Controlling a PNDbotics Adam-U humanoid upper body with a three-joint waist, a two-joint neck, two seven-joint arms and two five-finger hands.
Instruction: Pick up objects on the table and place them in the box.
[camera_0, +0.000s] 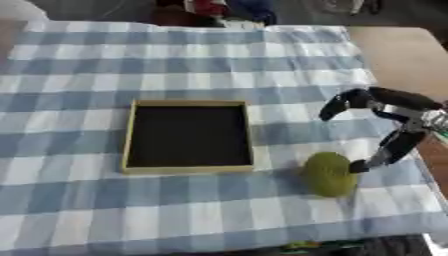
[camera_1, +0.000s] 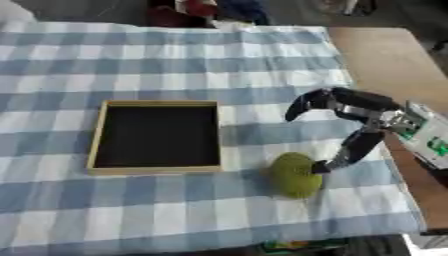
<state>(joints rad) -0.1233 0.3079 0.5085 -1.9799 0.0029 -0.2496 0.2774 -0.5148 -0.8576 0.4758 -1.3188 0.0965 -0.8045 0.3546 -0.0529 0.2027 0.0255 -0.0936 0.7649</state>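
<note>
While the left hand shows in neither view, the right hand (camera_1: 350, 127) hangs spread wide over the tablecloth's (camera_0: 175, 50) right edge, holding nothing, one finger arched up and another reaching down. That lower fingertip (camera_1: 322, 167) sits touching or just beside the green round object (camera_1: 294, 174), which lies toward the box (camera_0: 129, 135) from the hand, near the cloth's front edge. It shows no clear long axis. Box empty, just left of it.

box (camera_0: 188, 136) on tablecloth (camera_0: 175, 55), round object (camera_0: 330, 173) to its right
</note>
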